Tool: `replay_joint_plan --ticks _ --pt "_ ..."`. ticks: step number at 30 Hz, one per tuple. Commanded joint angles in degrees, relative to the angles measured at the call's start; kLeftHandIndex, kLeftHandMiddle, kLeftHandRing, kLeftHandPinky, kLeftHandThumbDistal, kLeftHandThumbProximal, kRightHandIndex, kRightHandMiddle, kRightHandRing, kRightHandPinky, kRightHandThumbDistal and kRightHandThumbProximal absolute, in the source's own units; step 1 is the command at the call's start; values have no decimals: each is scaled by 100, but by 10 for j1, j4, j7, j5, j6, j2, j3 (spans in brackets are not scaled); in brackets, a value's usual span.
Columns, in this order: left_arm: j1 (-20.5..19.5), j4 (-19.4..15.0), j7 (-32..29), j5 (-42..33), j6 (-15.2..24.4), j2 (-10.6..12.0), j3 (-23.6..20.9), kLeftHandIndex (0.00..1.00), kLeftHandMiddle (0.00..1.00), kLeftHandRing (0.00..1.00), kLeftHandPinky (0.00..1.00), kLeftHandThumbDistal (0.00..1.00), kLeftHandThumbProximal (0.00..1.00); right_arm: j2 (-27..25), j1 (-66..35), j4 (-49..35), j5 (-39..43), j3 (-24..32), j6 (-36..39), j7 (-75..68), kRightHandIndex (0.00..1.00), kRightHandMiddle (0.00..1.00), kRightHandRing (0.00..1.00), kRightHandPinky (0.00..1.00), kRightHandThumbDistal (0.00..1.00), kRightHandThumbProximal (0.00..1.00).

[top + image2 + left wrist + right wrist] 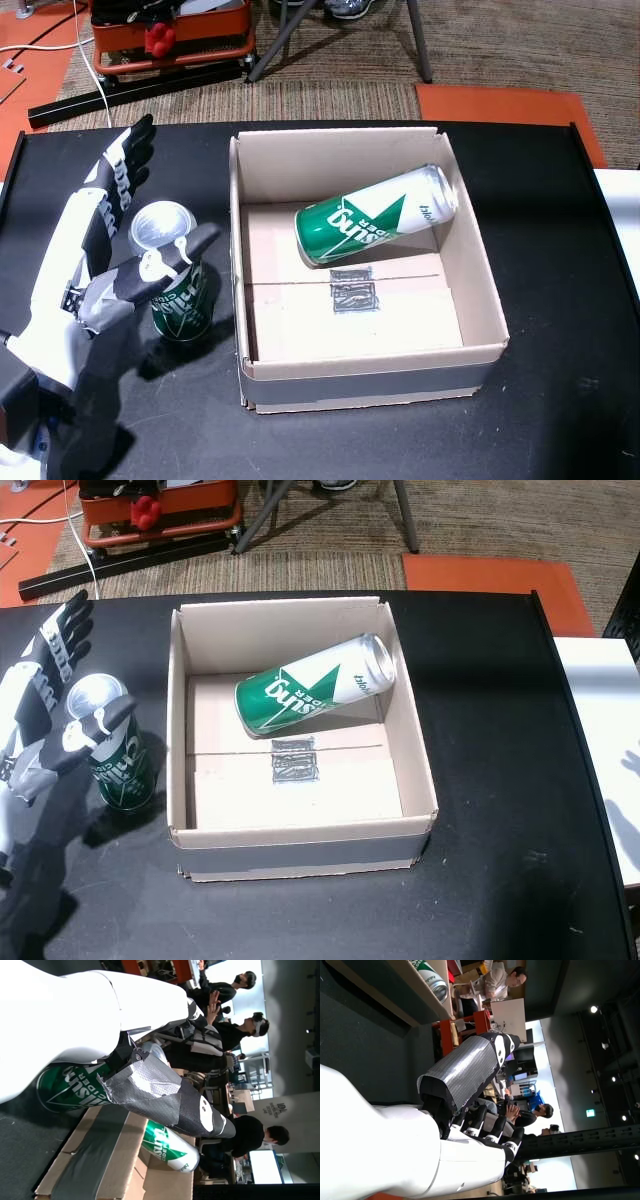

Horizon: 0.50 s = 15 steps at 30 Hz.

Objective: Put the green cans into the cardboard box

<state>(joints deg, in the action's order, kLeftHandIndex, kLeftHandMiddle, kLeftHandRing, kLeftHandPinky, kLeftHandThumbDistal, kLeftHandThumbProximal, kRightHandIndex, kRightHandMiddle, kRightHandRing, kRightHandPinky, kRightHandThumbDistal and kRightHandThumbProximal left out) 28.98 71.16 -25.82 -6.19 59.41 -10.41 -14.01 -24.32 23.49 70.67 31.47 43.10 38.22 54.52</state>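
Note:
One green can (pixel 375 215) (pixel 315 685) lies on its side inside the cardboard box (pixel 330 155) (pixel 280 630), leaning toward the back right corner. A second green can (pixel 182 295) (pixel 122 765) stands upright on the black table just left of the box. My left hand (pixel 105 235) (pixel 40 710) is open beside this can, fingers stretched out behind it and thumb (pixel 185 250) across its top front. The left wrist view shows that thumb (pixel 165 1100) over the standing can (pixel 70 1087), with the box (pixel 100 1160) beyond. My right hand (pixel 470 1105) shows only in the right wrist view, open and holding nothing.
The black table (pixel 560 400) runs to a white surface (pixel 622 220) on the right. An orange cart (pixel 170 40) and tripod legs (pixel 300 35) stand on the floor behind. Several people (pixel 235 1030) sit in the room's background.

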Motion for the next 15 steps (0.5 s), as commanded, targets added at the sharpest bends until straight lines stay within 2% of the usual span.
replay_joint_plan --ticks 1,10,15 --pt "-9 10 -4 1 -11 -3 0 100 100 100 100 100 43 0 -8 1 7 0 3 0 69 72 84 90 100 53" --pt "-6 12 -35 -13 -40 4 -9 100 100 100 100 100 38 -1 -11 1 9 2 4 3 68 72 84 91 100 54" --pt "0 18 -41 -9 -61 4 -11 100 100 100 100 100 40 -1 -12 1 5 0 10 0 68 71 83 90 100 56"
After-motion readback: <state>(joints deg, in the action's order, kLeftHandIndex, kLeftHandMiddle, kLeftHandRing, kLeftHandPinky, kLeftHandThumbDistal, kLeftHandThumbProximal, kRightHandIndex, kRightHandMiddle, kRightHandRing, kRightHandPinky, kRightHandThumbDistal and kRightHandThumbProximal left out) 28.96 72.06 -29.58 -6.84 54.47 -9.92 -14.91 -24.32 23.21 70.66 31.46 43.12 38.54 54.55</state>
